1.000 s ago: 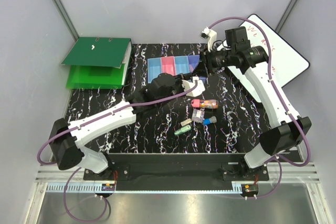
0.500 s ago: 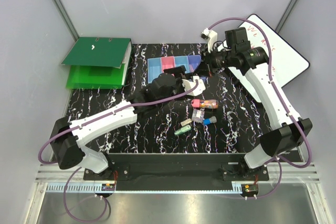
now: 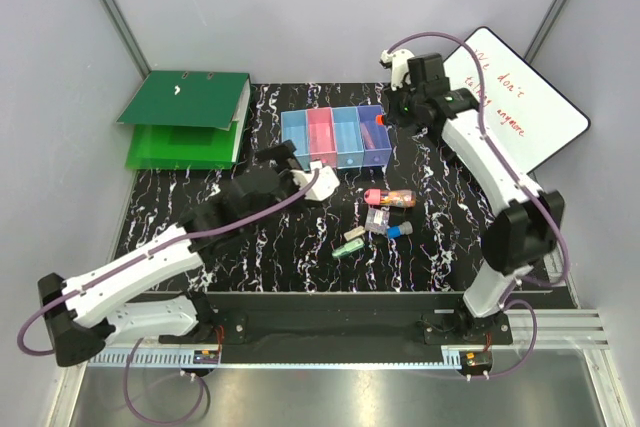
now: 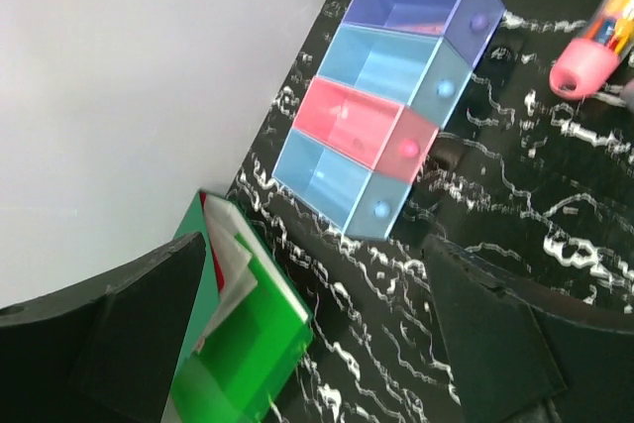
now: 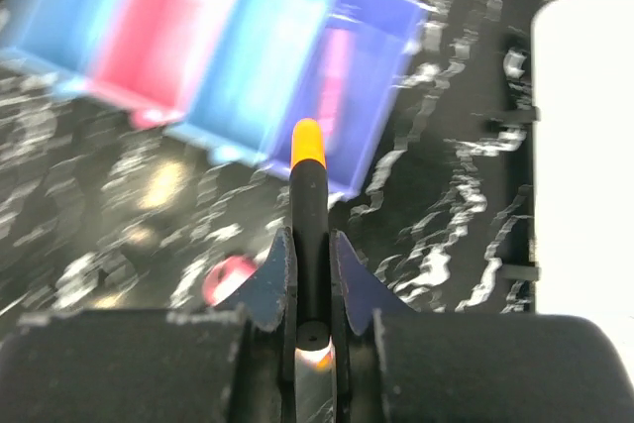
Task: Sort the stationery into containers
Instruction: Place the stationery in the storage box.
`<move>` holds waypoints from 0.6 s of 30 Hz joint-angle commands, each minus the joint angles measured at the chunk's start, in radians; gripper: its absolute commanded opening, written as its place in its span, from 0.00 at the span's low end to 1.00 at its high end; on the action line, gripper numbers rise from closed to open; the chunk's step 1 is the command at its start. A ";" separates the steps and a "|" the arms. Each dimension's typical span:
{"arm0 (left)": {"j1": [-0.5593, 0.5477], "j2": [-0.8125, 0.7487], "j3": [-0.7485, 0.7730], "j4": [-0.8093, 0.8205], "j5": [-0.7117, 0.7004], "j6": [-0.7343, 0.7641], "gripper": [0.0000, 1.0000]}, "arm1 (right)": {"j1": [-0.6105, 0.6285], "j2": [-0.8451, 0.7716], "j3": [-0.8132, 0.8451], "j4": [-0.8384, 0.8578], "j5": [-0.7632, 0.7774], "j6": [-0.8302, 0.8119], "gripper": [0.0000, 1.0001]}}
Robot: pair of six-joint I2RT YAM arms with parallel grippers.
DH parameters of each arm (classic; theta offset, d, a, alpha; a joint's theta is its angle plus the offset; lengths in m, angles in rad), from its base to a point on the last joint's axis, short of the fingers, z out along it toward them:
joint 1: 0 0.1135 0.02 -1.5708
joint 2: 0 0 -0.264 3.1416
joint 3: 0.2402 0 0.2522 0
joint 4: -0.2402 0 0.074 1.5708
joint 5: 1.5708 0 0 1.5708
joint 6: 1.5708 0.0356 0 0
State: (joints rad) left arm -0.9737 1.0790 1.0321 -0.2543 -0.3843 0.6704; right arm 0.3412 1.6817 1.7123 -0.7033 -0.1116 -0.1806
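The containers (image 3: 335, 137) are a joined row of blue, pink, blue and purple bins at the back of the mat. My right gripper (image 3: 386, 118) hovers at the purple bin (image 5: 369, 86), shut on a black marker (image 5: 310, 215). The marker's orange tip (image 3: 366, 119) points over that bin. My left gripper (image 4: 317, 344) is open and holds nothing, just left of and in front of the containers (image 4: 396, 106). Loose stationery lies mid-mat: a pink-capped tube (image 3: 388, 196), a clear piece (image 3: 377, 217), a blue piece (image 3: 400, 231), a beige piece (image 3: 353, 234) and a green piece (image 3: 348, 247).
Green binders (image 3: 190, 122) are stacked at the back left, on the mat's corner. A whiteboard (image 3: 520, 107) with red writing lies at the back right beside the right arm. The enclosure's grey walls close in the back and sides.
My left gripper has opened wide and drawn back left and nearer from the bins. The right arm has swung round, and its jaws have closed further on the marker.
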 commanded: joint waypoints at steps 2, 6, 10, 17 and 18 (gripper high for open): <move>0.001 -0.103 -0.121 -0.085 -0.067 -0.014 0.99 | 0.042 0.197 0.094 0.159 0.310 -0.039 0.00; 0.003 -0.128 -0.152 -0.085 -0.068 -0.002 0.99 | 0.044 0.350 0.176 0.194 0.355 -0.046 0.00; 0.009 -0.140 -0.179 -0.053 -0.054 0.015 0.99 | 0.044 0.452 0.263 0.218 0.368 -0.073 0.00; 0.010 -0.123 -0.204 -0.031 -0.030 -0.038 0.99 | 0.042 0.582 0.371 0.245 0.366 -0.080 0.00; 0.010 -0.119 -0.202 -0.030 -0.030 -0.048 0.99 | 0.042 0.610 0.383 0.248 0.368 -0.083 0.00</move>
State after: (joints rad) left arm -0.9668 0.9657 0.8398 -0.3420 -0.4191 0.6659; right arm 0.3779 2.2322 2.0056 -0.5236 0.2241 -0.2398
